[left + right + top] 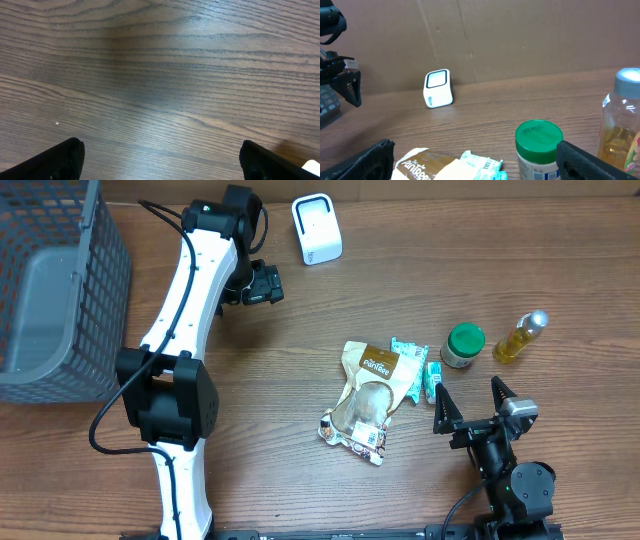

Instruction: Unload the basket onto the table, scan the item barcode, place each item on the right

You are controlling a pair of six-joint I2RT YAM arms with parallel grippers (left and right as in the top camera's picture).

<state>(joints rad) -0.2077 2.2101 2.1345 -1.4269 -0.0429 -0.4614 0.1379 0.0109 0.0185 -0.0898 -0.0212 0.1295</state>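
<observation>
Well, Sam, where is the item sitting?

Dead centre of the wooden table [300, 490], Jo. The tan snack pouch [368, 395] lies flat, and no arm has a hand on it. Teal packets [412, 365] sit right against its 2 o'clock edge.

And the scanner?

The white barcode scanner [317, 227] stands upright up at 12 o'clock, well apart from the pouch. The right wrist camera catches it too, with its dark window facing the camera.

Talk me through the grippers.

The left gripper [262, 283] hangs at about 7 o'clock from the scanner. Its wrist view shows fingers spread wide over nothing but wood grain. The right gripper [470, 405] sits at 4 o'clock from the pouch, jaws wide apart and empty as well.

What's around that right one?

A green-lidded jar [464, 345] is at its 12 o'clock. Then there's a bottle of yellow liquid [521, 338] standing upright at 3 o'clock from the jar, the two near each other but apart.

Anything over on the far side?

A grey mesh basket [50, 290] fills the 10 o'clock corner, beside the left arm.

Can you read a barcode on the pouch?

Too small to tell from overhead, Jo.
</observation>
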